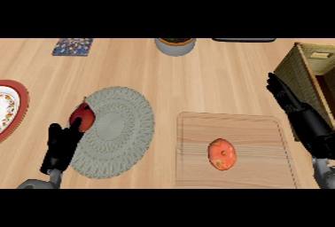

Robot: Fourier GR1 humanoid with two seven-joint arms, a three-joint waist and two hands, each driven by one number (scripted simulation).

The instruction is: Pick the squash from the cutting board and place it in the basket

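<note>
The orange-red oval squash (222, 154) lies near the middle of the pale rectangular wooden cutting board (262, 133); the brown woven basket (296, 73) stands just beyond the board's far right corner, partly cut off by the view's edge.

- Round grey woven mat (118, 131) lying just right of left hand (60, 148).
- Red fruit (83, 116) sitting at mat's left edge, just ahead of that hand.
- Red-rimmed patterned plate (20, 95) lying left of and ahead of same hand, partly cut off.
- Patterned square tile (72, 46) lying far ahead of it.
- Grey pot (175, 45) standing far ahead, left of right hand (291, 106).
</note>
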